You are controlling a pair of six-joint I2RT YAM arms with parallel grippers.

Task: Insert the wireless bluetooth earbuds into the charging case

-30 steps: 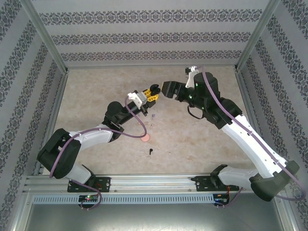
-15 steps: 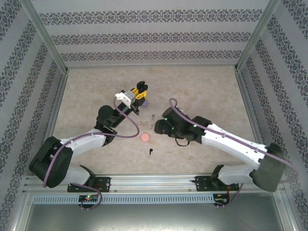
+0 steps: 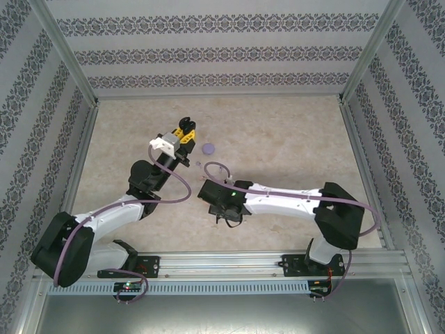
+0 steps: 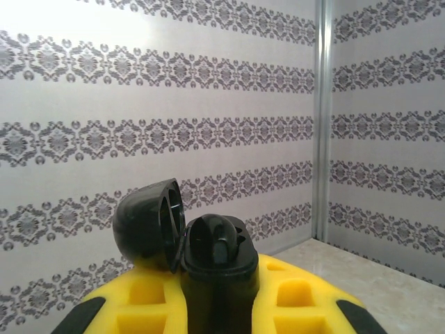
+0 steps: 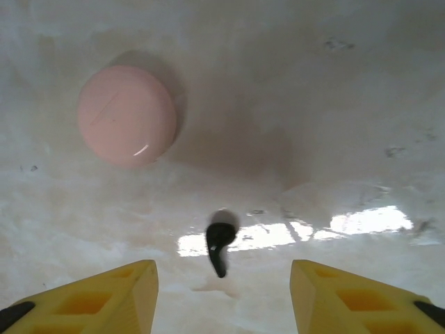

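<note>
**Black earbud on the table between the right fingers; black case open in the left**

A black earbud (image 5: 218,245) lies on the table (image 3: 292,139), stem pointing toward the right gripper (image 5: 222,266). It sits just beyond the fingertips and midway across their gap, touching neither. That gripper's yellow fingers (image 5: 111,296) are partly open and hold nothing. A round pink case (image 5: 126,115), lid closed, rests on the table near the earbud but apart from it, on the side away from the gripper.

From above, the right arm reaches left across the near half of the table, its wrist low over this spot.

Farther back and to the left, the left gripper (image 4: 215,282) is raised and clamped on the black case (image 4: 217,254). The case stands upright between the fingers with its lid (image 4: 149,223) swung open to one side. Its cavity is dark, and I cannot tell whether an earbud sits inside.

A lilac case (image 3: 208,147) lies on the table just right of the left gripper.
</note>
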